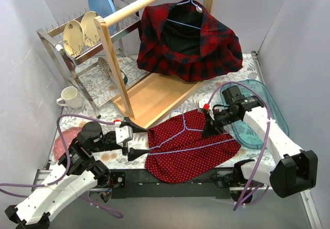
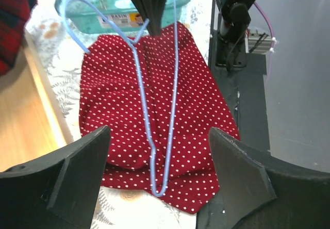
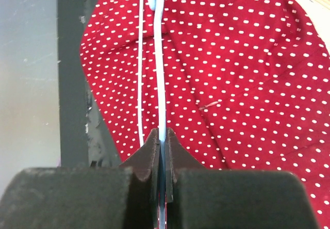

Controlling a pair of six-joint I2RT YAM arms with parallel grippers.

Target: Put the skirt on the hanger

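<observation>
A red skirt with white dots (image 1: 196,154) lies flat at the table's near edge. A light blue wire hanger (image 1: 170,137) is held in the air above it, its narrow end toward the left. My right gripper (image 1: 209,130) is shut on the hanger wire near its neck; the right wrist view shows the wire (image 3: 160,59) pinched between the closed jaws (image 3: 163,138) over the skirt (image 3: 232,74). My left gripper (image 1: 146,141) is open and empty at the skirt's left edge. In the left wrist view it (image 2: 157,138) straddles the hanger's end (image 2: 159,187) above the skirt (image 2: 113,110).
A red and black plaid garment (image 1: 206,48) hangs from a wooden rail stand (image 1: 154,97) at the back. A dish rack with plates (image 1: 82,33) and a white mug (image 1: 69,97) stand on the left. A teal tray (image 1: 260,97) lies on the right and a pink plate (image 1: 64,138) near left.
</observation>
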